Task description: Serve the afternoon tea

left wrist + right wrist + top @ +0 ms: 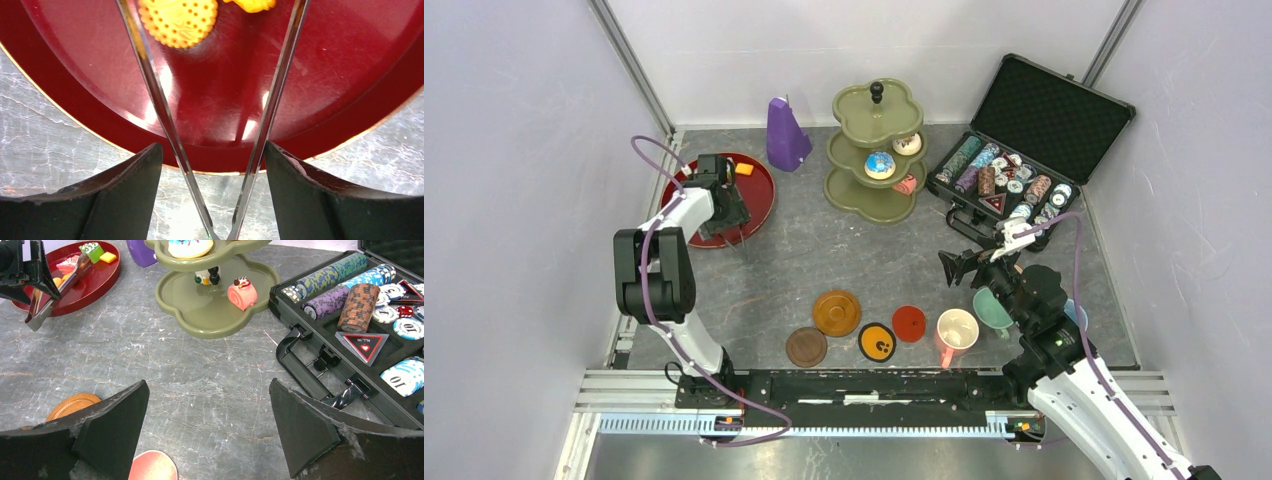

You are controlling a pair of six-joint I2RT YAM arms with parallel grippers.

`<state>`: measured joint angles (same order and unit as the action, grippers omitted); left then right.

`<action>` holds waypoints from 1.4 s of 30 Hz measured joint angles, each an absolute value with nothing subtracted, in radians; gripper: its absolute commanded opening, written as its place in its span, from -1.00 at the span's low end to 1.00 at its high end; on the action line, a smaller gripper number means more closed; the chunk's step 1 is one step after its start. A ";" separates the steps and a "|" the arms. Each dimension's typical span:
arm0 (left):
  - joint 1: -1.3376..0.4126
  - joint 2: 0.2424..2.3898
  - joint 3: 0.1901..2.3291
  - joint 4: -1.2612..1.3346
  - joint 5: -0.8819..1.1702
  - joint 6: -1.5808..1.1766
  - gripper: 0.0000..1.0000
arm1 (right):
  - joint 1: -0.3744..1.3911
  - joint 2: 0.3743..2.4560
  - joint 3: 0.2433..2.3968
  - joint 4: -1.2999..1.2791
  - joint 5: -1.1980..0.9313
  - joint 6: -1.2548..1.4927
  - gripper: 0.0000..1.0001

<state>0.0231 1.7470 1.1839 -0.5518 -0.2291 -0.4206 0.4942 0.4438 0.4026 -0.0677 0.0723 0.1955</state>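
Note:
My left gripper (729,215) is open around metal tongs (150,80), whose two arms spread open over the dark red tray (225,100). A round yellow biscuit (177,20) lies on the tray between the tongs' arms, and a small orange cake (744,169) lies further back. The olive-green stand (876,150) holds a blue-white cake (880,165), another cake (907,144) and a pink roll (242,292). My right gripper (959,265) is open and empty above bare table. A pink mug (956,330) and a teal mug (991,308) stand beside it.
Several round coasters (837,312) lie at the front centre. The open black case of poker chips (1024,150) sits at the back right, close to my right gripper. A purple pyramid (786,135) stands between tray and stand.

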 measured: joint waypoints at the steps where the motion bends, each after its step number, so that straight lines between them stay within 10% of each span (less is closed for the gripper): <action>1: 0.027 1.751 1.185 -0.552 -0.228 -0.421 0.71 | 0.494 0.442 0.399 -0.068 0.072 0.196 0.96; 9: 0.036 1.784 1.188 -0.555 -0.235 -0.421 0.77 | 0.494 0.432 0.393 -0.068 0.073 0.196 0.96; 42: 0.036 1.678 1.201 -0.589 -0.234 -0.328 -0.29 | 0.494 0.440 0.381 -0.068 0.080 0.195 0.96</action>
<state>0.0360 1.6779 1.2015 -0.5888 -0.2340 -0.3279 0.4942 0.4404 0.3813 -0.0681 0.0799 0.1947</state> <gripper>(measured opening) 0.493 0.980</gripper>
